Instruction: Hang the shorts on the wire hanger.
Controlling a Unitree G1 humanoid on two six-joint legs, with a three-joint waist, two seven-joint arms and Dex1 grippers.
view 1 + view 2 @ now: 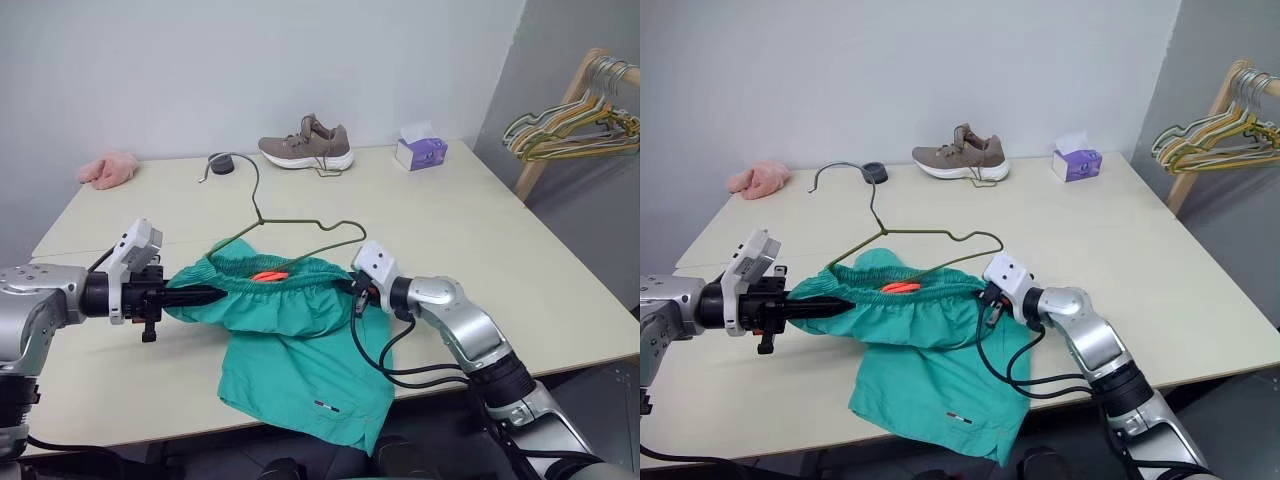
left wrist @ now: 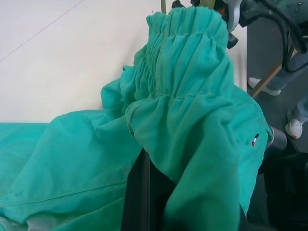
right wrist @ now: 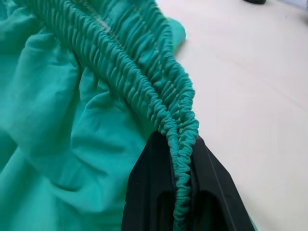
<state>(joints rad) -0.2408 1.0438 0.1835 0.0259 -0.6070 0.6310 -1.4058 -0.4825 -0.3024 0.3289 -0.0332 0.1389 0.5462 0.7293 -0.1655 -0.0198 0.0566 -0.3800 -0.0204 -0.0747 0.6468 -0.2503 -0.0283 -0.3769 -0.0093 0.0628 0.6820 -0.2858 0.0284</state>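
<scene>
1. Right gripper: its black fingers are clenched on the gathered waistband of the shorts, the elastic pinched edge-on between them.
2. Left gripper: fingers buried in the other end of the waistband and clamped tight on the teal cloth there.
3. Between the two sets of fingers the waistband runs as one stretched line, so the shorts' long axis lies straight from one grip to the other. The legs hang away from that line, over the near edge of the worktop, with the tiny label low on the hem. The orange tag shows inside the waist, midway between the grips.
4. Just beyond the fingers is the wire hanger, raised off the worktop, its lower bar running down into the waist opening. Its hook points away from both grippers, towards the far wall.
5. Doing this well, I'd say: keep both pinches firm and the band level, and watch that the thin wire doesn't skid when the cloth drags.
</scene>
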